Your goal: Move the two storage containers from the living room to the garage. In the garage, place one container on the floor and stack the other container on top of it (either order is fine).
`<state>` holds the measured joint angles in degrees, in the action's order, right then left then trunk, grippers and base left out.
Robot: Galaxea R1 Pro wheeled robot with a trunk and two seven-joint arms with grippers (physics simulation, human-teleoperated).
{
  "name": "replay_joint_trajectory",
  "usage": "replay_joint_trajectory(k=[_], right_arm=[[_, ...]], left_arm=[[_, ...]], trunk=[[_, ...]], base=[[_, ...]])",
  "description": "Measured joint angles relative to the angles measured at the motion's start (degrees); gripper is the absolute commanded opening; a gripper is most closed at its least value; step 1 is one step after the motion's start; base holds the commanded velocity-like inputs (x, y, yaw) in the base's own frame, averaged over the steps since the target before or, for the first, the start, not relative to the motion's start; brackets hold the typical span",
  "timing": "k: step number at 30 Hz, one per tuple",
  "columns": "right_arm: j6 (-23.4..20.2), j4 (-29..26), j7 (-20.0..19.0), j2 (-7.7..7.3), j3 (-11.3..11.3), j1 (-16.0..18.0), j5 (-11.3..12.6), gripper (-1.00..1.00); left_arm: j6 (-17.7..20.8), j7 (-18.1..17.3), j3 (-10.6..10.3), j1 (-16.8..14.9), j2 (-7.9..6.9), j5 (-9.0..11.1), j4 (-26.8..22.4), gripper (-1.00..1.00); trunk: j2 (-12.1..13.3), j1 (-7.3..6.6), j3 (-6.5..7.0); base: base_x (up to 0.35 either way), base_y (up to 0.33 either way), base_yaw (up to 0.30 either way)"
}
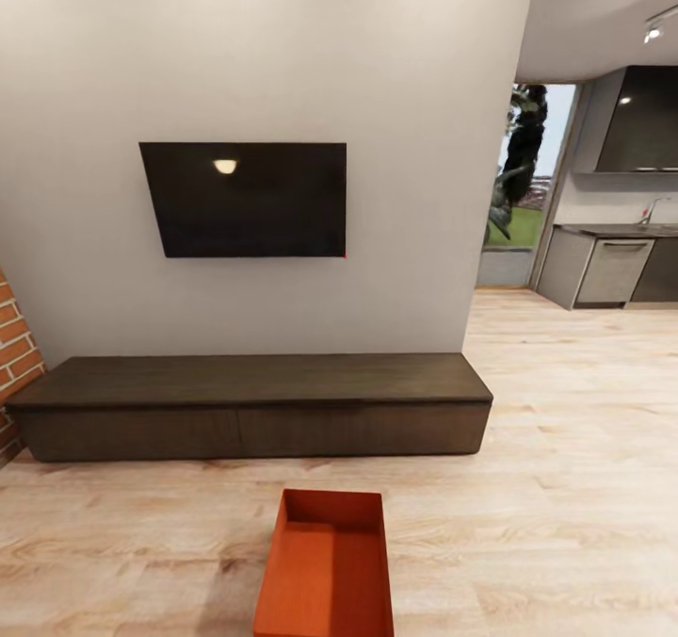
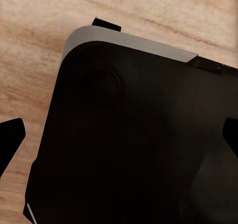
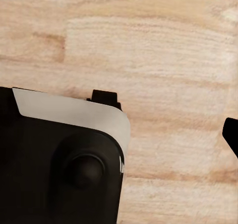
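Directly below my head camera, one orange-red storage container (image 1: 325,566) sits open-top on the light wood plank floor (image 1: 565,486) of the living room, just short of the long dark TV cabinet (image 1: 250,406) under the wall TV (image 1: 247,199); both arms hang over my own dark base (image 2: 134,139), and I cannot tell how wide either set of fingers stands. Risk, as I judge it: approaching off-centre could nudge the container toward the cabinet edge. Open floor lies right, toward the kitchen (image 1: 612,260).
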<state>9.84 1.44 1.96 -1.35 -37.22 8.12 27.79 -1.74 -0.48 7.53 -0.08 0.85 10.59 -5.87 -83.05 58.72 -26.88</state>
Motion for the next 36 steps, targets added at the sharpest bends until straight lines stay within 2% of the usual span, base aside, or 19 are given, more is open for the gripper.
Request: replay_joint_trajectory(k=[19, 27, 36], right_arm=[[0.1, 0.0, 0.0, 0.02, 0.0, 0.0, 0.0, 1.00], [0.0, 0.0, -0.1, 0.06, 0.0, 0.0, 0.0, 1.00], [0.0, 0.0, -0.1, 0.00, 0.0, 0.0, 0.0, 1.00]], left_arm=[[0.0, 0.0, 0.0, 0.0, 0.00, 0.0, 0.1, 1.00], [-0.1, 0.0, 0.1, 0.0, 0.00, 0.0, -0.3, 1.00], [0.0, 0.0, 0.1, 0.0, 0.00, 0.0, -0.3, 1.00]], trunk=[[0.0, -0.01, 0.00], [0.0, 0.01, 0.00], [0.0, -0.01, 0.00]], base=[[0.221, 0.000, 0.000], [0.062, 0.008, 0.000], [0.146, 0.233, 0.000]])
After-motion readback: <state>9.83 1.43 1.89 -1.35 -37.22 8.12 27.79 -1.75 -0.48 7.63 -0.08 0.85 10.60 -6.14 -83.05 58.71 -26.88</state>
